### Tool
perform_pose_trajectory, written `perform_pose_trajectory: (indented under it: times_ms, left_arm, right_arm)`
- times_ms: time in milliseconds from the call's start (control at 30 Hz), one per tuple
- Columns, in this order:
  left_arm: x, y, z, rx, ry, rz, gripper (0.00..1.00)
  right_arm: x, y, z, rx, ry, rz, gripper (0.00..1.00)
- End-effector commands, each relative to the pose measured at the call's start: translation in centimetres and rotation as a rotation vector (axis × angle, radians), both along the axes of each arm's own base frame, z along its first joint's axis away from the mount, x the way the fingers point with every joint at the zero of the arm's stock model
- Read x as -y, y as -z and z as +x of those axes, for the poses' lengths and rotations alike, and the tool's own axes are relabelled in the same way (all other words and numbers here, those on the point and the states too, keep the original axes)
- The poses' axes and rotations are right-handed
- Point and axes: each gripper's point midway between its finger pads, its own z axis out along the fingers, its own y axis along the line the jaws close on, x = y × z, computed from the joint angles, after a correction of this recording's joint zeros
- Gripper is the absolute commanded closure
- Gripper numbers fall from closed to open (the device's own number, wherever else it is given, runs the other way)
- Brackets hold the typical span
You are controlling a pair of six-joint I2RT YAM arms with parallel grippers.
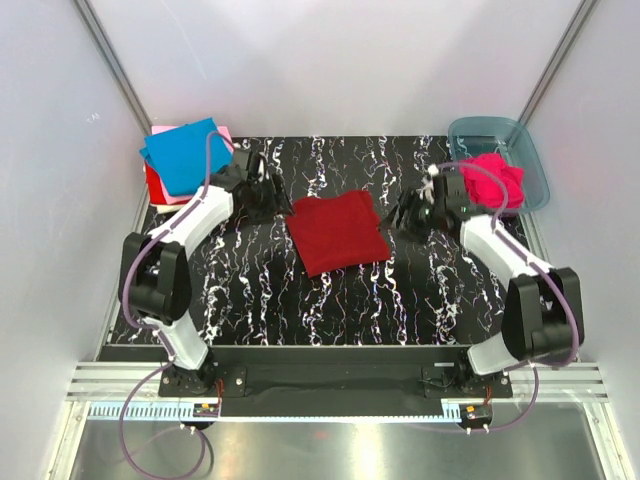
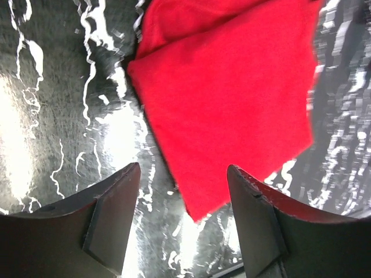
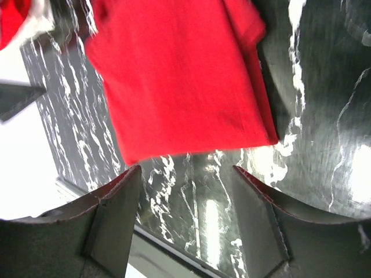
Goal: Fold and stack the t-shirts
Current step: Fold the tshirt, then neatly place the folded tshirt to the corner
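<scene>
A dark red t-shirt (image 1: 337,231) lies folded into a rough square in the middle of the black marbled table; it also shows in the left wrist view (image 2: 232,98) and the right wrist view (image 3: 179,75). My left gripper (image 1: 272,200) is open and empty just left of it, near its corner (image 2: 184,191). My right gripper (image 1: 405,215) is open and empty just right of it, above bare table (image 3: 186,194). A bright blue t-shirt (image 1: 185,155) tops a stack at the back left, over red (image 1: 155,186) and pale pink (image 1: 224,132) cloth. A hot pink t-shirt (image 1: 492,180) lies crumpled in the tub.
The translucent blue-grey plastic tub (image 1: 500,130) stands at the back right corner. White walls close in the left, back and right sides. The table's near edge (image 1: 330,345) runs just ahead of the arm bases.
</scene>
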Motion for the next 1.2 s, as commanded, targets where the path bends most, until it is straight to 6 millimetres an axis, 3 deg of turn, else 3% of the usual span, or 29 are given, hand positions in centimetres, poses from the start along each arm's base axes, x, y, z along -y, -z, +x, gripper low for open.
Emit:
perform_pose_trajectory:
  times_ms: [0, 167, 400, 567, 667, 767, 833, 967, 1000, 1067, 1100, 1167]
  left_arm:
    - [0.5, 2.2, 1.4, 0.033, 0.018, -0.015, 0.34]
    - [0.5, 5.3, 1.3, -0.013, 0.009, -0.003, 0.31]
    - [2.5, 8.9, 1.1, -0.014, 0.035, -0.080, 0.08]
    - [3.6, 11.8, 1.4, -0.047, 0.007, -0.084, 0.05]
    - [4.9, 12.8, 2.3, -0.052, -0.011, -0.130, 0.14]
    - [7.4, 13.1, 2.8, -0.051, 0.009, -0.210, 0.55]
    - [8.1, 12.0, 3.7, -0.004, 0.001, -0.247, 1.00]
    - [8.3, 6.5, 5.7, 0.104, 0.034, -0.265, 1.00]
    - [8.4, 3.3, 6.9, 0.155, 0.043, -0.265, 1.00]
    - [7.7, 1.1, 7.0, 0.160, 0.064, -0.220, 1.00]
    - [7.8, -1.5, 8.1, 0.219, 0.079, -0.207, 1.00]
    - [6.7, -2.5, 8.0, 0.203, 0.074, -0.166, 1.00]
  right_arm:
    - [-1.0, 1.3, -1.1, 0.078, -0.021, 0.086, 0.30]
    - [-1.4, 2.2, -3.9, 0.117, -0.054, 0.157, 0.30]
    - [-1.3, 2.5, -5.1, 0.238, -0.087, 0.169, 0.29]
    - [-1.5, 2.6, -5.4, 0.247, -0.099, 0.183, 0.29]
    - [-1.6, 3.1, -5.3, 0.230, -0.103, 0.186, 0.29]
    - [-1.7, 3.4, -5.1, 0.216, -0.104, 0.185, 0.29]
    - [-1.7, 3.6, -5.0, 0.206, -0.104, 0.188, 0.29]
    - [-1.8, 3.8, -5.1, 0.203, -0.108, 0.189, 0.30]
    - [-1.8, 3.6, -5.1, 0.209, -0.108, 0.189, 0.30]
    - [-1.8, 3.4, -5.3, 0.223, -0.104, 0.195, 0.30]
    - [-1.6, 3.2, -5.3, 0.233, -0.091, 0.194, 0.31]
    - [-1.3, 3.1, -5.7, 0.251, -0.080, 0.193, 0.31]
